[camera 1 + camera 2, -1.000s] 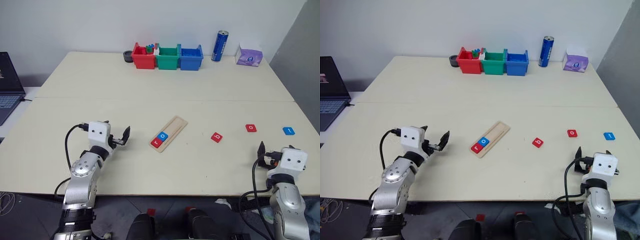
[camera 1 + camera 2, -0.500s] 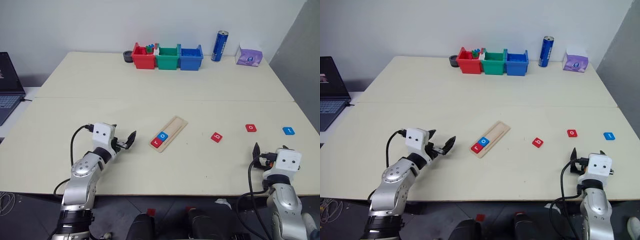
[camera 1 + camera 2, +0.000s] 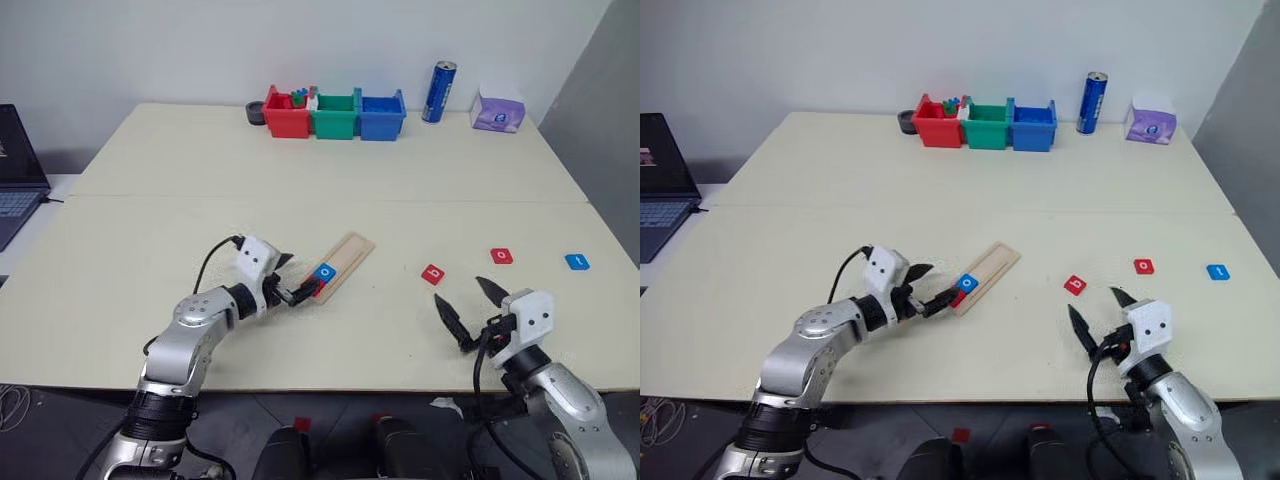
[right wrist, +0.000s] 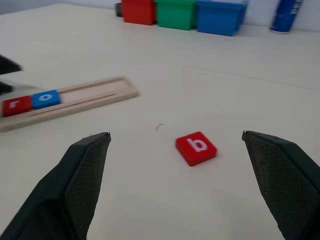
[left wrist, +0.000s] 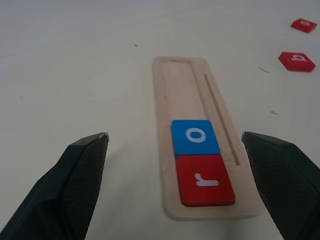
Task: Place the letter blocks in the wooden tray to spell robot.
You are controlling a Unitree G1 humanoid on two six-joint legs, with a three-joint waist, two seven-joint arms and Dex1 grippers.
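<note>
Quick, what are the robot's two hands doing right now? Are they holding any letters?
Left gripper: jaws open, holding nothing, at the wooden tray's near end.
Right gripper: jaws open, holding nothing, near the red b block.

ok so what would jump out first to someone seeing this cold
The wooden tray mid-table, with a red r block and a blue o block at its near end. The open left gripper hovers at that end; the open right gripper faces a loose red b block.
</note>
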